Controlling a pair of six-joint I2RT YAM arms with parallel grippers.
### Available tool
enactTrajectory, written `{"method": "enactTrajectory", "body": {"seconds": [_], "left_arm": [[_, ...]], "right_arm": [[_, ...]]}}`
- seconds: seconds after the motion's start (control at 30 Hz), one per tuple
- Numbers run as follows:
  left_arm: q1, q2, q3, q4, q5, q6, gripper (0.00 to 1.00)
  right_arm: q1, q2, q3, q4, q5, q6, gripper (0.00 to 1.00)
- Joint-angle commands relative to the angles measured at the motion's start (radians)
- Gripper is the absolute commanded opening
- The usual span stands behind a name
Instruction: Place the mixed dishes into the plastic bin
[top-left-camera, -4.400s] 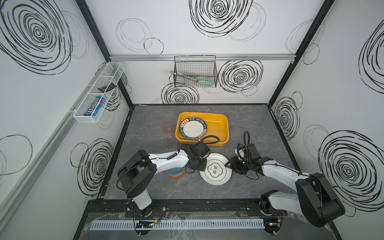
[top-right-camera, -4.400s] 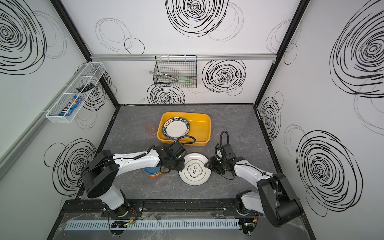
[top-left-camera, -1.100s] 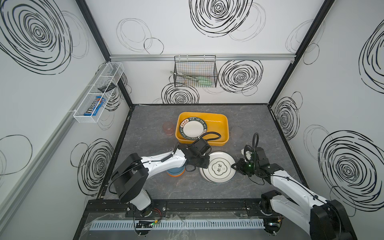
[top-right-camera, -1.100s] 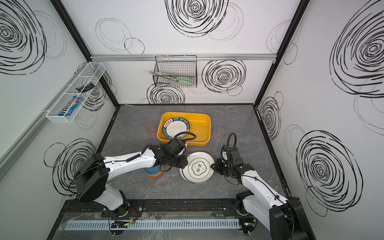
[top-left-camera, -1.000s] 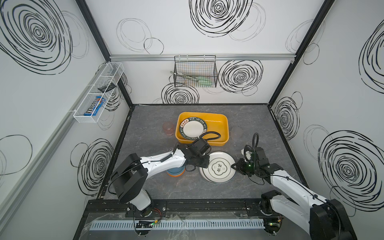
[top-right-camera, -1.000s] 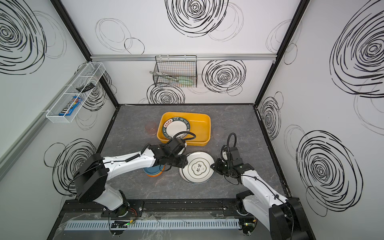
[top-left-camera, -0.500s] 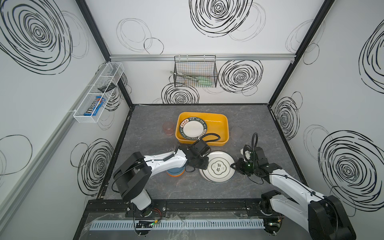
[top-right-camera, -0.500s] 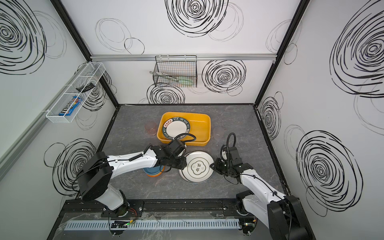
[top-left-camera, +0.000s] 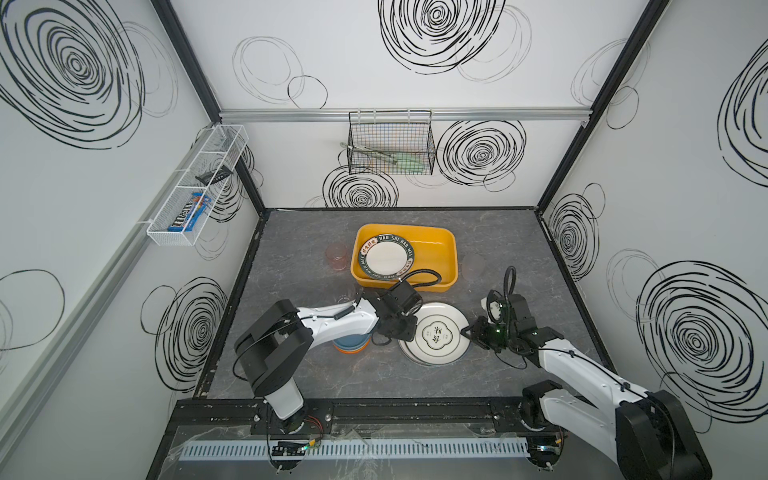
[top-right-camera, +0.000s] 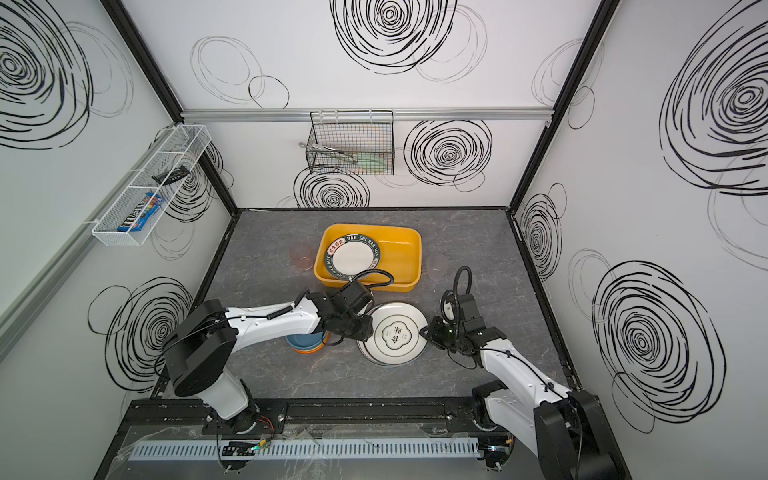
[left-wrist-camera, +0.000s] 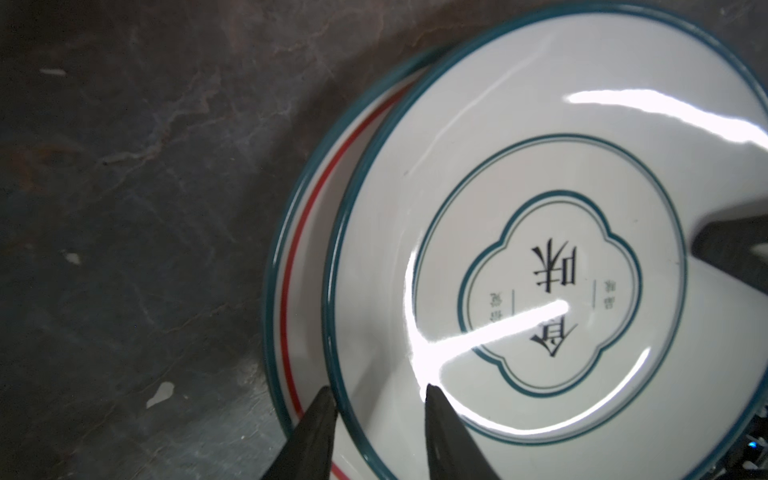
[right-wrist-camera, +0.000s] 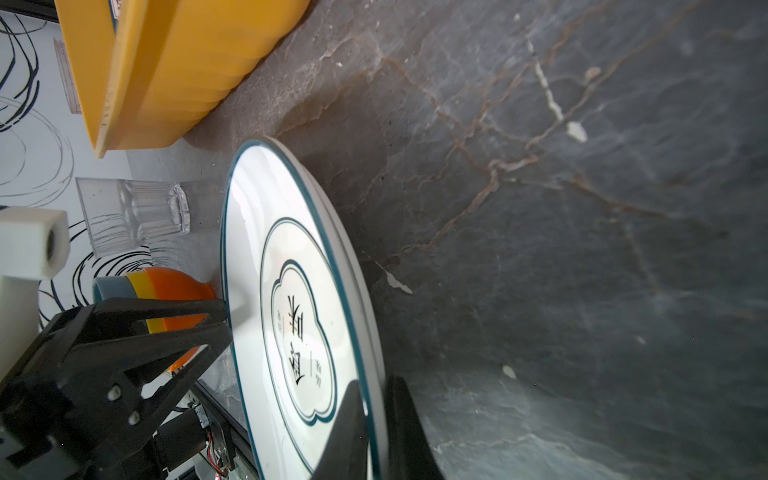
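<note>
Top plate (top-left-camera: 436, 332), on lower plate (left-wrist-camera: 286, 291) between both hands: rim pinched in right hand (right-wrist-camera: 372, 388), straddled by half-spread left hand (left-wrist-camera: 378, 390). Close left, lift level, leave lower plate; plastic bin (top-left-camera: 434, 254) just beyond left hand.

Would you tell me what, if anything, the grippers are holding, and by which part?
The right gripper pinches the top plate by its rim. The left gripper only straddles the opposite rim, jaws apart, not clamped on it.
</note>
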Motion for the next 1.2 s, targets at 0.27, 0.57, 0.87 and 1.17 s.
{"method": "enactTrajectory", "body": {"seconds": [0.27,0.57,0.87,1.17], "left_arm": [[0.004,0.034,-0.012,0.014,-0.016,0.005,0.40],[0.005,0.028,-0.016,0.005,-0.023,0.011,0.40],[0.006,-0.030,-0.016,0.006,-0.017,0.002,0.40],[0.012,-0.154,0.006,-0.006,-0.004,-0.013,0.41]], "right_arm": [[-0.007,0.012,-0.026,-0.043,0.056,-0.004,0.15],[-0.031,-0.011,-0.025,-0.083,0.080,-0.004,0.16],[-0.048,-0.104,0.023,-0.163,0.078,-0.023,0.03],[-0.047,-0.162,0.103,-0.233,0.062,-0.042,0.00]]}}
